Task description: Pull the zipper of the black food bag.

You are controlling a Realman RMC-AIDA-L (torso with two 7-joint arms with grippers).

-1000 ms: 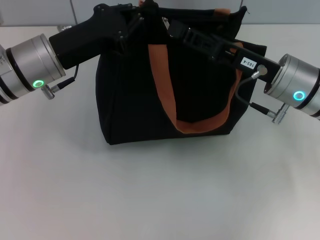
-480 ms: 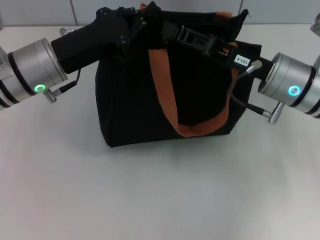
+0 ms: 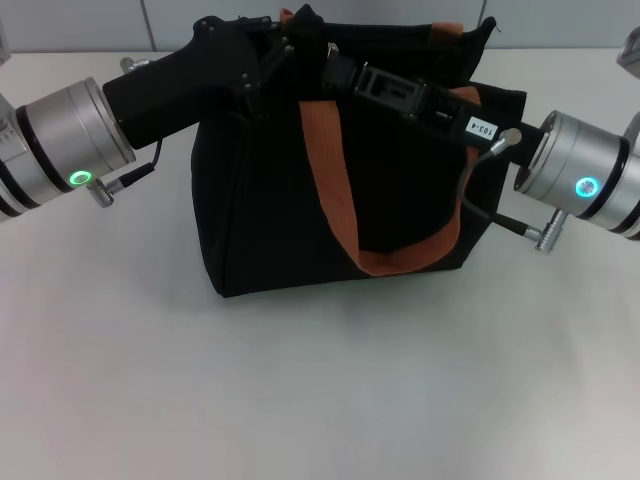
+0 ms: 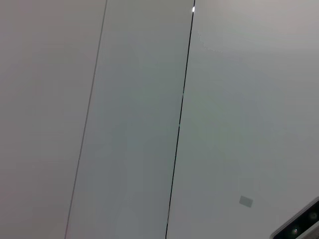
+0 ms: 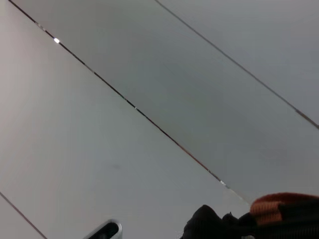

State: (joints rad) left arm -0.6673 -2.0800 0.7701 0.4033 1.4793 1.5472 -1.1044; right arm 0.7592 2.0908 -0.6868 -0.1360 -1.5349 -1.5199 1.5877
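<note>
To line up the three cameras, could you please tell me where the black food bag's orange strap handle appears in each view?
Head view: front orange strap handle loops down the black food bag, centre.
Left wrist view: not in it.
Right wrist view: an orange strap shows at the lower edge.
Shared landmark: the bag's top edge.

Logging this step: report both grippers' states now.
Left gripper: at the black food bag's top edge, left end; grip cannot be told.
Right gripper: on the top edge beside it; cannot be told.
</note>
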